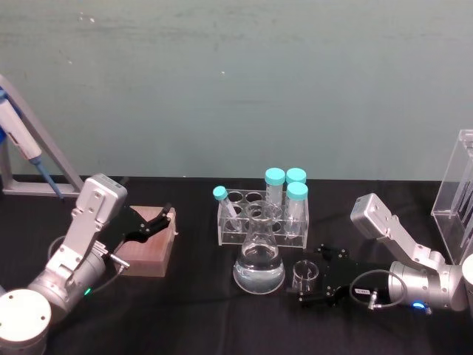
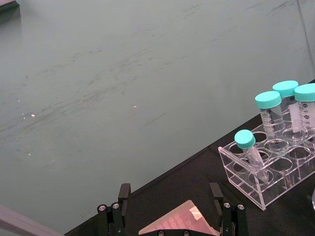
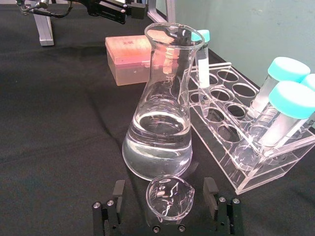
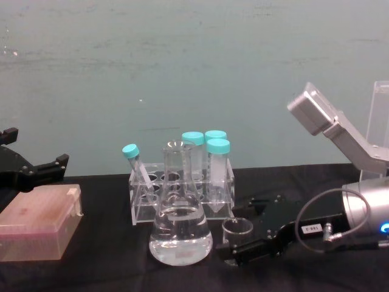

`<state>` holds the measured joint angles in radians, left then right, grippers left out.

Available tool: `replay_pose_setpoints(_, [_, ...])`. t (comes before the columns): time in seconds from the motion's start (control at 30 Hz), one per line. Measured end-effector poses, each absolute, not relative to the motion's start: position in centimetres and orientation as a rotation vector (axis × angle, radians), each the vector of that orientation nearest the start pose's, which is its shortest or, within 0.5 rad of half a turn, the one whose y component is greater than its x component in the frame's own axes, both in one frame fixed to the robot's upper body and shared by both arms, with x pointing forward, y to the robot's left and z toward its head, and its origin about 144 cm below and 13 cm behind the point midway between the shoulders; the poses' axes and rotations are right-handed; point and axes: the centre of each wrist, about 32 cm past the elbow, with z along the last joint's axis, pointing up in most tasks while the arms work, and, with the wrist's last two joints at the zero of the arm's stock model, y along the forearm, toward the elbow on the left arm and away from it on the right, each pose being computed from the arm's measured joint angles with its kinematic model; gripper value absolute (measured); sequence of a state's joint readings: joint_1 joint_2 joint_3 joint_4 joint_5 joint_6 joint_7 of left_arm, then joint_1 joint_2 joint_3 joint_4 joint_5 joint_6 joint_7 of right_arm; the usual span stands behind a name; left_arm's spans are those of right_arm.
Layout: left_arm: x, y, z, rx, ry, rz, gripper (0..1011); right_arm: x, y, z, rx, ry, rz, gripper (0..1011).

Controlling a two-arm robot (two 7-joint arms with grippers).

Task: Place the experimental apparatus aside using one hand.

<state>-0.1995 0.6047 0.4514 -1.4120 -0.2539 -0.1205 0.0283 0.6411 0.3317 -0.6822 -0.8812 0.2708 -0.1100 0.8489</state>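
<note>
Small beaker (image 3: 170,200) stands free between open fingers of the right hand (image 3: 163,189), gaps plain in right wrist view.

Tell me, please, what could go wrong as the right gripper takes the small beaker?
The small beaker stands close beside the conical flask, so the open right gripper, straddling it, could nudge the flask while closing or lifting and spill its liquid. The beaker is smooth clear glass; it may slip or tip in the grasp. The left gripper hangs above the pink box.
</note>
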Motion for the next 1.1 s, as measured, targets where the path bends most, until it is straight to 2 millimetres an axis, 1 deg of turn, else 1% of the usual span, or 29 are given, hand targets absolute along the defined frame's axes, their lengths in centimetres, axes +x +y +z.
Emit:
replay_pose_setpoints(0.2, [48.86,30.97,113.98,0.304,-0.285,1.248,1000,59.95,-24.09,113.85,-0.390,-0.047,-0.386,997])
replay_pose_setpoints(0.27, [48.86,30.97,113.98,0.304,-0.285,1.248,1000,59.95,-24.09,113.85,-0.390,-0.047,-0.386,966])
replay_pose_setpoints(0.37, [48.86,30.97,113.98,0.305,-0.285,1.248,1000,59.95,-24.09,113.85,-0.390,-0.047,-0.386,885])
replay_pose_setpoints(0.4, [48.86,30.97,113.98,0.305,-0.285,1.248,1000,59.95,-24.10,113.85,-0.390,-0.046,-0.386,885])
replay_pose_setpoints(0.43, [48.86,30.97,113.98,0.305,-0.285,1.248,1000,59.95,-24.10,113.85,-0.389,-0.046,-0.386,838])
replay_pose_setpoints(0.5, [48.86,30.97,113.98,0.305,-0.285,1.248,1000,59.96,-24.09,113.85,-0.389,-0.046,-0.386,818])
replay_pose_setpoints(0.53, [48.86,30.97,113.98,0.305,-0.285,1.248,1000,59.96,-24.09,113.85,-0.389,-0.046,-0.386,765])
replay_pose_setpoints(0.6, [48.86,30.96,113.98,0.304,-0.285,1.248,1000,59.96,-24.10,113.85,-0.389,-0.046,-0.387,708])
replay_pose_setpoints(0.63, [48.86,30.97,113.98,0.304,-0.285,1.248,1000,59.96,-24.10,113.85,-0.389,-0.046,-0.387,652])
replay_pose_setpoints(0.77, [48.86,30.97,113.98,0.304,-0.285,1.248,1000,59.96,-24.09,113.85,-0.389,-0.045,-0.387,547])
replay_pose_setpoints(0.83, [48.86,30.97,113.98,0.304,-0.285,1.248,1000,59.96,-24.09,113.85,-0.389,-0.045,-0.387,533])
replay_pose_setpoints(1.1, [48.86,30.97,113.98,0.304,-0.285,1.248,1000,59.96,-24.10,113.85,-0.389,-0.045,-0.386,533])
